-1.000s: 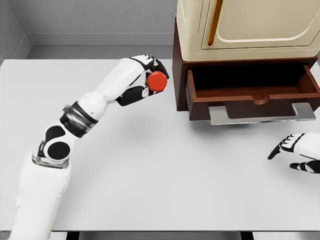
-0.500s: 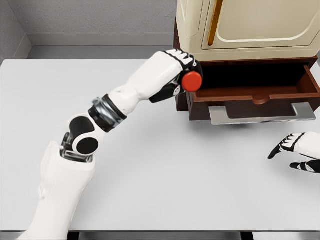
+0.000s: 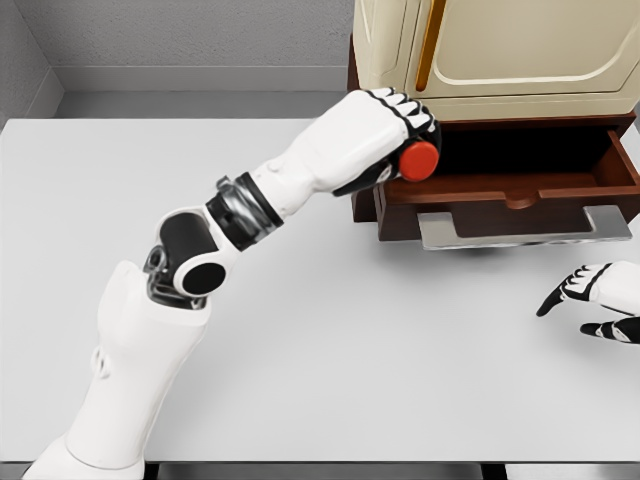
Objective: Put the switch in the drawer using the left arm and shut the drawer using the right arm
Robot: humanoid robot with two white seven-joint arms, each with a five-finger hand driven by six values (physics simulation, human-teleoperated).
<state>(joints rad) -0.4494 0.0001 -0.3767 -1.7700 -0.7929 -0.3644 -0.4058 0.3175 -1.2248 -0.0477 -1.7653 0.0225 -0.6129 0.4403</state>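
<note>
Left hand [image 3: 385, 130] grips the red switch [image 3: 419, 160] at its fingertips, over the open drawer's [image 3: 510, 190] left front corner. Right hand [image 3: 595, 300] relaxed, holding nothing, on counter [image 3: 330, 330]. No legible markings.

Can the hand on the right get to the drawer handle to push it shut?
Probably yes. The right hand rests open on the table, below the drawer's grey handle, with nothing between them. The left hand is at the drawer's other end.

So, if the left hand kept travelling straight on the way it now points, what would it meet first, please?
Probably the cream cabinet front: the left hand, holding the red switch, points to the back right, just above the open drawer, with its fingers already close to that front. Depth is unclear.
</note>
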